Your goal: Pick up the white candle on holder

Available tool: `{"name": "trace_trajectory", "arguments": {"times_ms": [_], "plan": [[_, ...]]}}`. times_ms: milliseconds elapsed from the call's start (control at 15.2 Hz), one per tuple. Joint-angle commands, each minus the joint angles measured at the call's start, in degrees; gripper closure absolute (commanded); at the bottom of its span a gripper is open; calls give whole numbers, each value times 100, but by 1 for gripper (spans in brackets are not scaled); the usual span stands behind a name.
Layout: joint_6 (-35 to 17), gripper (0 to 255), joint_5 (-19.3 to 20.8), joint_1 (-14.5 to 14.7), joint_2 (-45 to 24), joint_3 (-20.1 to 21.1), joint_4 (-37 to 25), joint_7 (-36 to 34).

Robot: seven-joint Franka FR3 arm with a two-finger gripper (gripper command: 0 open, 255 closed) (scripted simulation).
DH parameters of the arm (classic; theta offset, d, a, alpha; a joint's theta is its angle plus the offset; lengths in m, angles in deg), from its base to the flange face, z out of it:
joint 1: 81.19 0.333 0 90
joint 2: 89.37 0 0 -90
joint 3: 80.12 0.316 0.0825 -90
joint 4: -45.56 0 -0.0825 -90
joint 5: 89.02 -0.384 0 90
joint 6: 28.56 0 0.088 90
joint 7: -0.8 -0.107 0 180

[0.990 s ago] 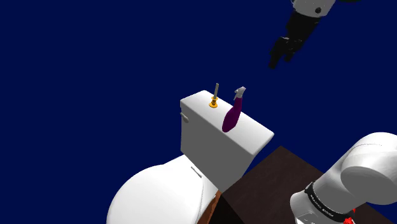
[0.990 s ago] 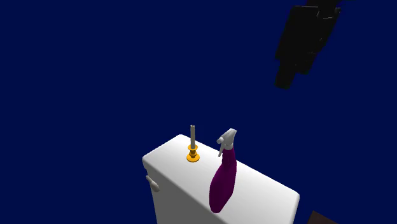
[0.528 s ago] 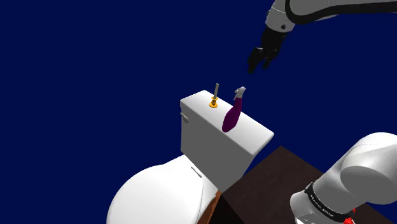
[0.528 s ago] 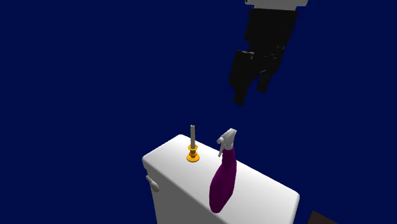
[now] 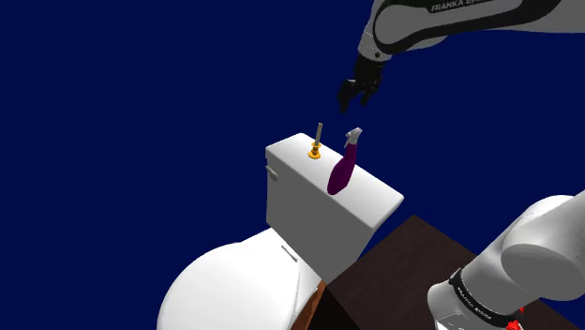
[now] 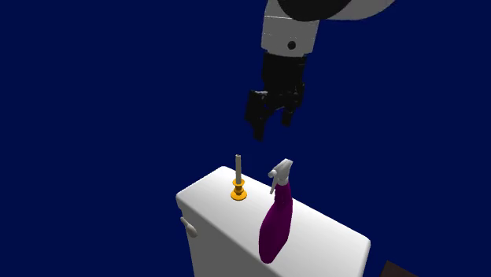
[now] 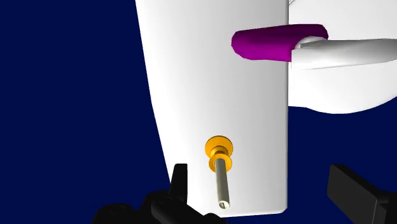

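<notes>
The black gripper has dropped to upper centre, fingers spread; it should straddle the thin grey candle on its gold holder squarely.

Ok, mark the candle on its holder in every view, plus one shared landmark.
Shoulder view: candle just above centre, on the toilet tank.
Second exterior view: candle just below centre.
Wrist view: candle ahead of the gripper, near one finger.
Shared landmark: purple spray bottle beside it.

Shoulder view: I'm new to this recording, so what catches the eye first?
A white toilet tank stands out against flat dark blue. On top stand a grey candle in a gold holder and a purple spray bottle. The black gripper, open, hangs above them.
</notes>
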Motion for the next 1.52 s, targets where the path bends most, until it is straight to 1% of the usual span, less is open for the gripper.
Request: {"name": "trace_trajectory", "arguments": {"times_ms": [0, 330, 594, 660, 1122, 1254, 1320, 1452], "plan": [[-251, 0, -30, -3, -477, -14, -229, 0], [-612, 0, -128, -26, -1554, -48, -948, 44], [-774, 0, -218, -53, -2437, -59, -1668, 86], [-787, 0, -230, -58, -2552, -58, -1770, 91], [-1271, 0, -231, -59, -2754, -57, -1488, 89], [-1310, 0, -231, -59, -2772, -57, -1467, 89], [-1327, 255, -231, -59, -2758, -57, -1435, 88], [-1323, 255, -230, -57, -2763, -56, -1444, 85]]}}
